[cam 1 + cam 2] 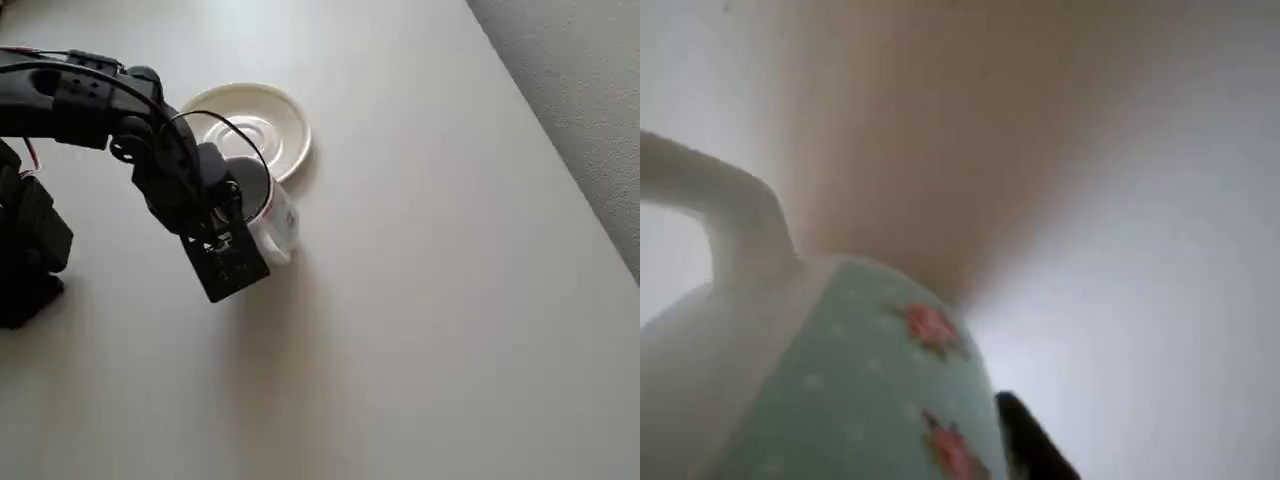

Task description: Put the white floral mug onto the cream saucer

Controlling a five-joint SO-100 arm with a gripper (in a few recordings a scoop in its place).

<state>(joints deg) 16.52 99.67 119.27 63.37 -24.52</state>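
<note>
One pale table, black arm over its left side in the overhead view. Cream saucer sits flat. White floral mug at the saucer's lower edge, overlapping its rim. Gripper at the mug's rim; can't tell its jaw state. Wrist view: mug close-up, handle left.

Plain off-white table, seen from overhead, bearing the cream saucer near its upper left and the white floral mug just beside the saucer's lower rim, with grey carpet beyond the right edge.
</note>
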